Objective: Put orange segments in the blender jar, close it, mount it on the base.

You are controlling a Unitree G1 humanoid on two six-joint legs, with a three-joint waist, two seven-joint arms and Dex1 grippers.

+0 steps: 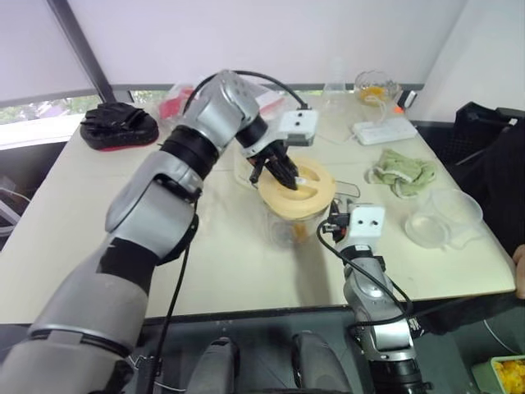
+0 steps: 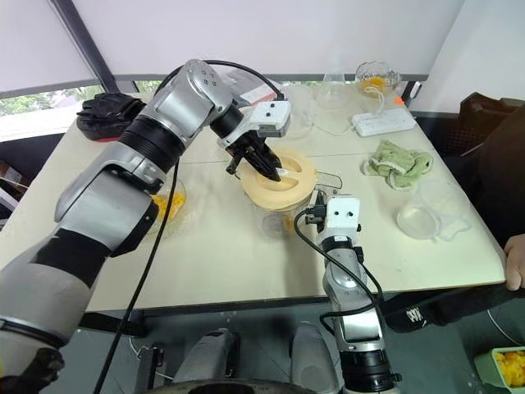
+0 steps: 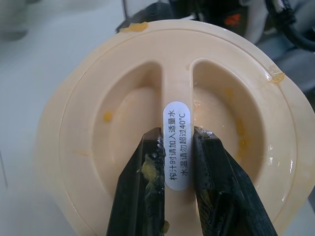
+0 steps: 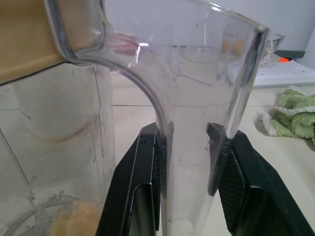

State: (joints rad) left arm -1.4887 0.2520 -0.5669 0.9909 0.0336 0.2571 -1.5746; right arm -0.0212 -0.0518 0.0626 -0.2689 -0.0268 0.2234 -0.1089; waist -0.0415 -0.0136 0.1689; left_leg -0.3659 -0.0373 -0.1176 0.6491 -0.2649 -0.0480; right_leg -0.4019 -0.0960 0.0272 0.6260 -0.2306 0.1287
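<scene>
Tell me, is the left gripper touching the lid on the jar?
Touching. The left wrist view shows the left gripper with both fingers pressed against the lid's central ridge.

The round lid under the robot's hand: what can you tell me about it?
The lid is round, cream-yellow plastic with a raised bar across its sunken middle, bearing a white sticker with printed characters. Orange pulp dots it. It sits on top of the clear jar, mid-table. The left gripper pinches the bar from above; the right gripper holds the jar's handle.
</scene>
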